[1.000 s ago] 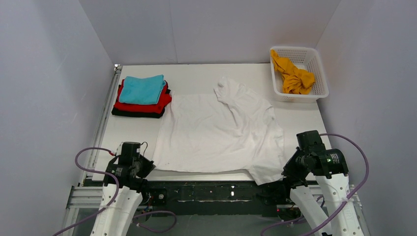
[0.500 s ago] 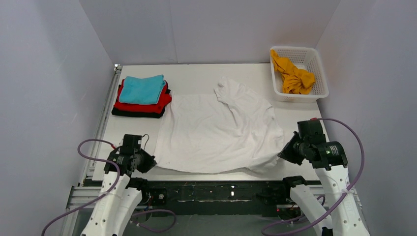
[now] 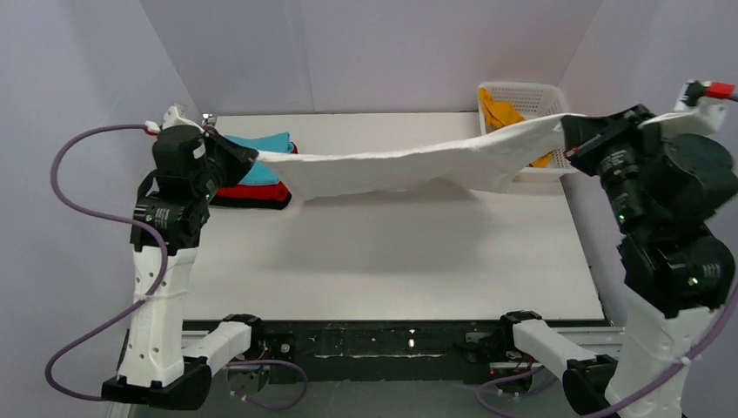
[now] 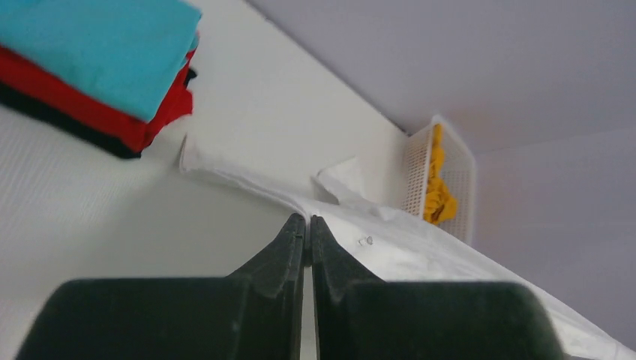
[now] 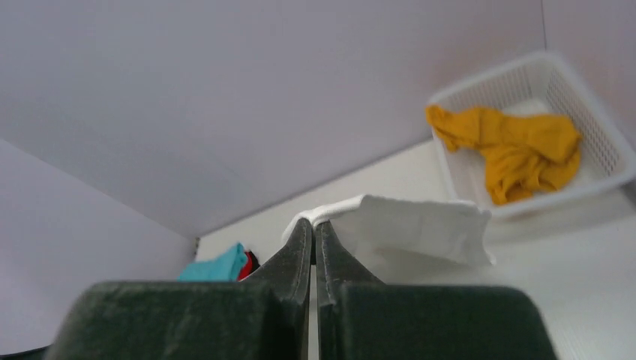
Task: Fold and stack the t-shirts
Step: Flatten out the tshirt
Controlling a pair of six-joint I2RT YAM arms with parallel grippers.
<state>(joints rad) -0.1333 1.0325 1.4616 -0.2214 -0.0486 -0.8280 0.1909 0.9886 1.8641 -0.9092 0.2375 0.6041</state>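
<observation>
The large white t-shirt [image 3: 400, 165] hangs stretched in the air between both arms, above the far part of the table. My left gripper [image 3: 254, 157] is shut on its left edge, and the cloth [image 4: 420, 247] runs from the closed tips [image 4: 307, 221]. My right gripper [image 3: 567, 129] is shut on its right edge, with folded cloth [image 5: 420, 225] past the tips [image 5: 313, 223]. Teal [image 3: 265, 144], red [image 3: 252, 190] and black [image 3: 257, 202] tees lie folded in a stack at the far left. An orange-yellow tee [image 3: 503, 113] lies crumpled in the basket.
A white lattice basket [image 3: 522, 91] stands at the far right corner, partly behind the raised shirt; it also shows in the right wrist view [image 5: 592, 105]. The white tabletop [image 3: 392, 252] lies under the shirt. Grey walls close in the sides and back.
Both arms have risen from the table's near edge and moved far up and back. The white t-shirt has been lifted off the table and now hangs stretched between the two grippers.
</observation>
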